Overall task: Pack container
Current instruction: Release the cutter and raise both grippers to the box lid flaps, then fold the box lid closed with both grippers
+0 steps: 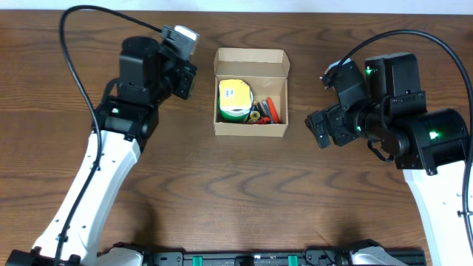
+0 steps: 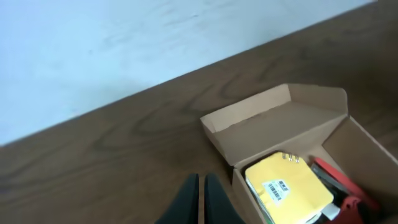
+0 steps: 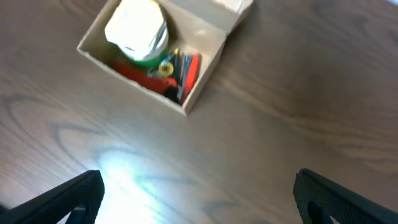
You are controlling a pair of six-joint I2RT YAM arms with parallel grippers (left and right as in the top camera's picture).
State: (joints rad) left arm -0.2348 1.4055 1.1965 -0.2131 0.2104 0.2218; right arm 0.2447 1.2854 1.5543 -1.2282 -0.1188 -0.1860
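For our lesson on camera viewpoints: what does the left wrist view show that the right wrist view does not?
Only left wrist: the left gripper, jaws together, and a pale backdrop beyond the table. Only right wrist: the right gripper, jaws wide apart. Both: the open cardboard box holding a yellow pack and red tools, on that table.

Tan cardboard box with open flap lid [image 1: 250,130]: one.
Inside it:
- Yellow-topped block with white label and green band [image 1: 234,96]: one.
- Red-handled pieces [image 1: 272,108], heaped beside the block: at least two, exact count not readable.
- Small yellow bit [image 3: 165,67] among the red pieces: one.

White-and-black robot arms: two, left arm [image 1: 118,148] and right arm [image 1: 436,148].
Black two-finger grippers: two, left gripper [image 2: 202,199] and right gripper [image 3: 198,186].
Black looping cables: two, one per arm [image 1: 74,44] [image 1: 414,35].
Dark brown wooden table [image 1: 244,192]: one.
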